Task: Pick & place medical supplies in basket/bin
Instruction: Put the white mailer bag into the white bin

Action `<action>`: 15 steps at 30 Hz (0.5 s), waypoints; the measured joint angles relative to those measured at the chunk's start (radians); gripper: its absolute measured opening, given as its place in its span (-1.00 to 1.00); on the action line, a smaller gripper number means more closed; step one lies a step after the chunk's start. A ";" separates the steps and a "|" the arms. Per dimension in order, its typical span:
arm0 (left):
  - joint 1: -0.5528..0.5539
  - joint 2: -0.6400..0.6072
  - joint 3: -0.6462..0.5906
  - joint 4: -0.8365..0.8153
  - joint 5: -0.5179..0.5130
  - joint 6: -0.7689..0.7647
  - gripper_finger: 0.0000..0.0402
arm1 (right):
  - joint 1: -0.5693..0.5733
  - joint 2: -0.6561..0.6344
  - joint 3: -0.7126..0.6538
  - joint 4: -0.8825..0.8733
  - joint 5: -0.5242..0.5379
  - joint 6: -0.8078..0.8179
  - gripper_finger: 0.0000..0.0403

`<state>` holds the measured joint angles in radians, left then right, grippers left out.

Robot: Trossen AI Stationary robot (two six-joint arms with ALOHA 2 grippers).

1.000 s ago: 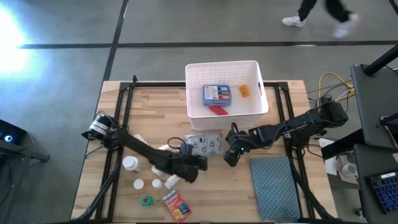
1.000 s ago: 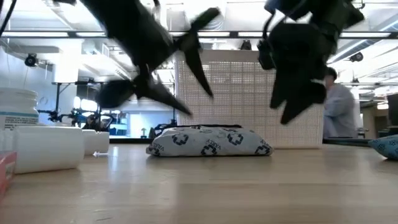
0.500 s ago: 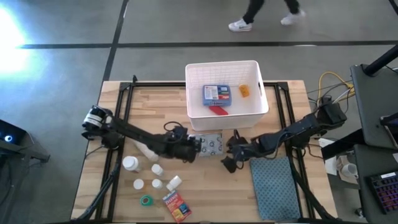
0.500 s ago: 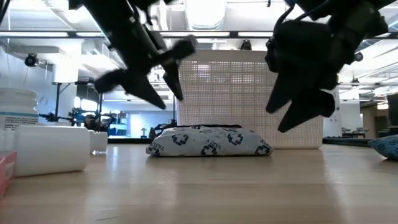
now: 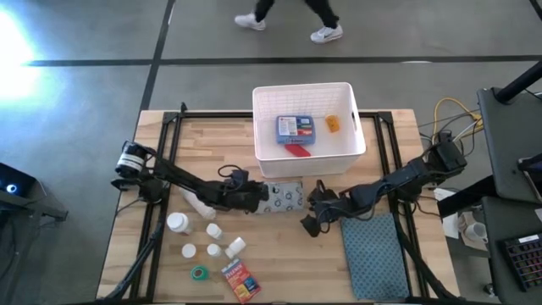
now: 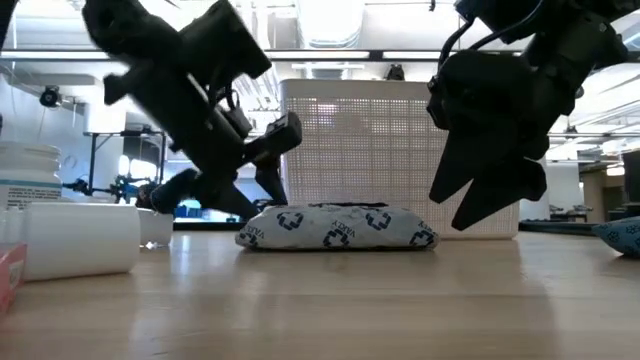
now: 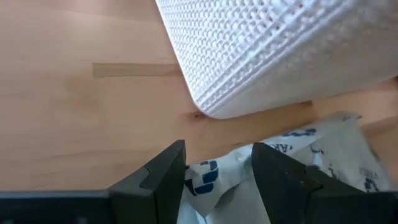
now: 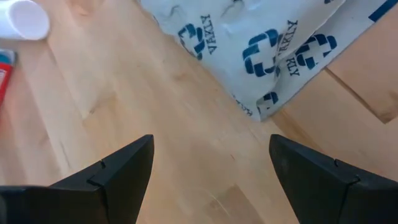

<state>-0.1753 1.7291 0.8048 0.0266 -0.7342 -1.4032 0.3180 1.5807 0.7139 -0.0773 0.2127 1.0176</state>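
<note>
With my left claw (image 7: 217, 171) half-open astride the wipes packet (image 5: 286, 196) edge at the basket (image 5: 354, 140)'s 6 o'clock wall, the limp foil may slip; right claw (image 5: 311, 222) waits wide.

1. The desk (image 5: 381, 284) is pale wood in jointed planks, smooth with a soft sheen and visible grain.
2. The basket (image 5: 306, 154) at 12 o'clock is white plastic; its walls show a fine perforated, ribbed texture and a matt finish.
3. The wipes packet (image 5: 286, 196) is soft plastic film, white with blue print, crinkled and slightly glossy.
4. The packet (image 5: 373, 254) at 5 o'clock looks puffy and printed, teal-grey and matt.
5. The pill bottles (image 5: 178, 223) at 8 o'clock are smooth white plastic.
6. Both end effectors, left (image 7: 217, 177) and right (image 8: 211, 168), have fingers of dark, matt plastic-like material.
</note>
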 joint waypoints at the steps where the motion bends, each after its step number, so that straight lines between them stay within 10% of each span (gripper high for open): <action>1: 0.000 0.005 -0.015 0.040 -0.002 0.001 -0.17 | 0.000 0.004 0.000 -0.002 0.000 0.000 0.52; 15: -0.084 0.127 0.189 0.083 0.157 0.149 -0.17 | -0.026 0.000 -0.003 -0.115 0.049 -0.054 0.50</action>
<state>-0.2593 1.8557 0.9939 0.1100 -0.5773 -1.2543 0.2922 1.5804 0.7105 -0.1923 0.2613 0.9640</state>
